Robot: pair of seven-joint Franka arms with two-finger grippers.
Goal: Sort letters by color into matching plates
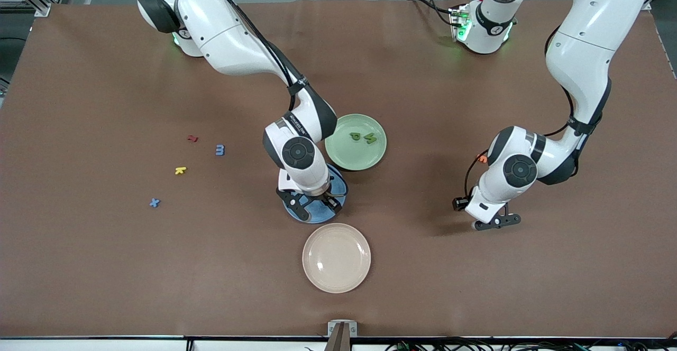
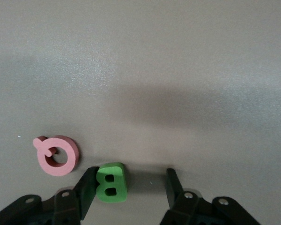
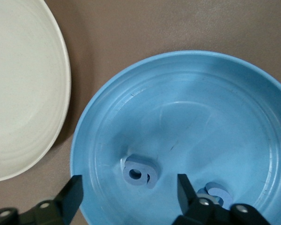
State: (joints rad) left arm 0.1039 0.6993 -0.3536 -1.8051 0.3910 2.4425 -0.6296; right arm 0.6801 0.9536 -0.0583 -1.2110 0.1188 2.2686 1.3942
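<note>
your right gripper hangs low over the blue plate, and its fingers stand wide apart with nothing between them. in the right wrist view you see two blue letters lying in that plate: one blue letter sits between the spread fingers, and a second blue letter lies by the other fingertip, partly hidden.

your left gripper is down at the table toward the left arm's end. in the left wrist view a green letter b sits between the fingers, touching one finger while a gap shows to the other, so the fingers stand half spread around it; you cannot tell whether they grip it yet. a pink letter lies just beside the green one on the brown table.

the green plate lies touching or nearly touching the blue plate, farther from the front camera, and holds two green letters. the cream plate lies nearer to the camera, just beside the blue one.

toward the right arm's end, two more blue letters lie on the table: one near a red letter, another nearer the camera, with a yellow letter between them.
</note>
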